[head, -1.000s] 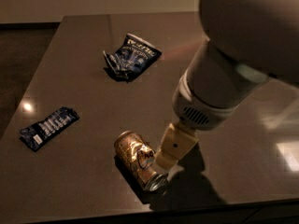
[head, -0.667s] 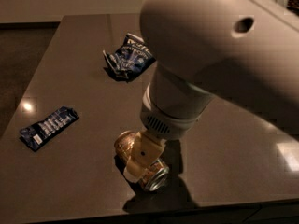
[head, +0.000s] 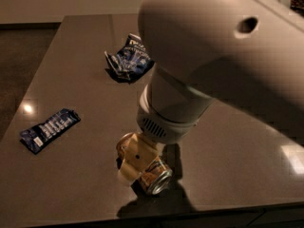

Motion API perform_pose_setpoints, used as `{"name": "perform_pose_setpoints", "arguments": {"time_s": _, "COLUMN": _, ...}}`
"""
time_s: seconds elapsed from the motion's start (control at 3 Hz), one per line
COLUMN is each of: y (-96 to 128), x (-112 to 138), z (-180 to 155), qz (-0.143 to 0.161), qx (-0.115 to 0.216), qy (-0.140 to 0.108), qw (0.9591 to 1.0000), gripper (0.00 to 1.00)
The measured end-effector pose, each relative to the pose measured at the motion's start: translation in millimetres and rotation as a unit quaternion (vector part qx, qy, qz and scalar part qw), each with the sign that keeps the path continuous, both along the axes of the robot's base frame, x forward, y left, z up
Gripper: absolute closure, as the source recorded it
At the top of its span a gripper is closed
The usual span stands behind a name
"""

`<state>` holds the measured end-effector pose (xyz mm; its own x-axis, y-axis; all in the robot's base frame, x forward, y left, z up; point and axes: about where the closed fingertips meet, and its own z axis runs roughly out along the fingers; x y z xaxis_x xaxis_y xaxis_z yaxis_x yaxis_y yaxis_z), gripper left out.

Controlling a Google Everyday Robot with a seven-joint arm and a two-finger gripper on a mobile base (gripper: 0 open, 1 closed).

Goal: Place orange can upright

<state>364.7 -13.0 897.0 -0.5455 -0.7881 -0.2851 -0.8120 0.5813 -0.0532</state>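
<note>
The pincer [head: 134, 166] hung low over the desk [head: 80, 89], close to the near edge and a little left of that edge's middle. Its cream-coloured body came down out of a round white wrist with a vented collar and lay right across the orange can [head: 155, 173], covering the can's middle. Whether the pincer was apart or clamped on the can could not be told, since the wrist and the pincer's own body hid that place.

The orange can lay on its side, not upright. One silver end pointed toward the near edge and slightly to the right, and the other pointed back toward the far left corner. A strip of orange-gold label showed beside the nearer end. A dark shadow spread from the can toward the near edge.

Above the wrist, the arm's big pale housing [head: 213, 46] covered the far right part of the desk.

A flat dark blue wrapper with white stripes [head: 49, 129] lay near the left edge, well apart from the can. A crumpled dark blue snack bag [head: 128, 61] sat farther back, toward the far edge, with its right side hidden behind the arm.
</note>
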Motion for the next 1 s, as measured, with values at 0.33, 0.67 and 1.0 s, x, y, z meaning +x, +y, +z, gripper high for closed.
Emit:
{"name": "perform_pose_setpoints", "arguments": {"time_s": 0.33, "y": 20.5, "x": 0.1, "z": -3.2, "qz": -0.014, "qx": 0.030, "qy": 0.017, "qw": 0.9993, "gripper": 0.00}}
{"name": "perform_pose_setpoints", "arguments": {"time_s": 0.67, "y": 31.0, "x": 2.0, "z": -7.3, "qz": -0.020, "qx": 0.042, "qy": 0.025, "qw": 0.9986, "gripper": 0.00}}
{"name": "perform_pose_setpoints", "arguments": {"time_s": 1.0, "y": 39.2, "x": 10.5, "z": -28.6, "qz": -0.034, "qx": 0.041, "qy": 0.036, "qw": 0.9979, "gripper": 0.00}}
